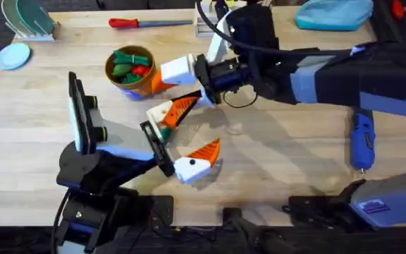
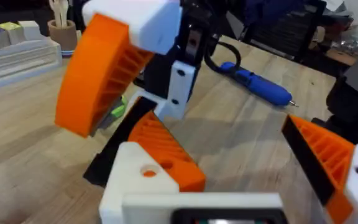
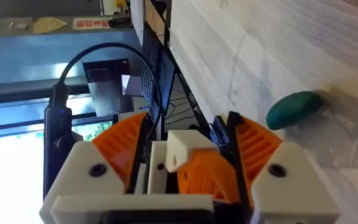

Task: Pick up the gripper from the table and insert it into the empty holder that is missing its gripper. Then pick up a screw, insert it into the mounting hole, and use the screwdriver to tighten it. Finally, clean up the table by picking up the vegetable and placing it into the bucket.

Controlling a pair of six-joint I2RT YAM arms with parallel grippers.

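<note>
Item: gripper (image 3: pixel 204 171), rigid light ribbed plastic; grasp on flat flanks. Right jaws (image 3: pixel 191 149) clenched on it; left jaws (image 2: pixel 253 168) released.

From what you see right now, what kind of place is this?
Probably a robotics workshop or lab: a wooden table with a blue screwdriver, a red-handled screwdriver, and a bucket of toy vegetables.

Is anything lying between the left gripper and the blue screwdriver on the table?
Nothing visible does. Overhead, bare table runs from the open left gripper to the screwdriver lying at the right. The right gripper, shut on the gripper part, sits farther back near the bucket, off that line.
</note>
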